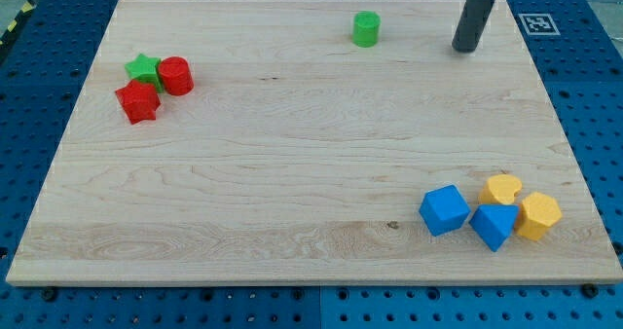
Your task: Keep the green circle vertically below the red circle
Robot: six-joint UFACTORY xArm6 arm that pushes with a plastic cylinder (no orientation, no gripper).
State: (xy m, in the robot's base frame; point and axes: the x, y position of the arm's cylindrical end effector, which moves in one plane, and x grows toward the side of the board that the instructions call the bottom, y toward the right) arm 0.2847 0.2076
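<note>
Our tip (465, 49) (a bare rod, no claw to open or close) stood upper right, near the green circle (366, 28); the red circle (176, 76) sat upper left.

We see bright, even overhead light, soft short shadows under blocks, mild sheen on the worktop (292, 173), sharp focus throughout, slight edge distortion.

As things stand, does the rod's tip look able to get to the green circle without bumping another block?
Probably yes. My tip sits to the view's right of the green circle, with only bare board between them. The red circle and the other blocks lie well off that path.
</note>
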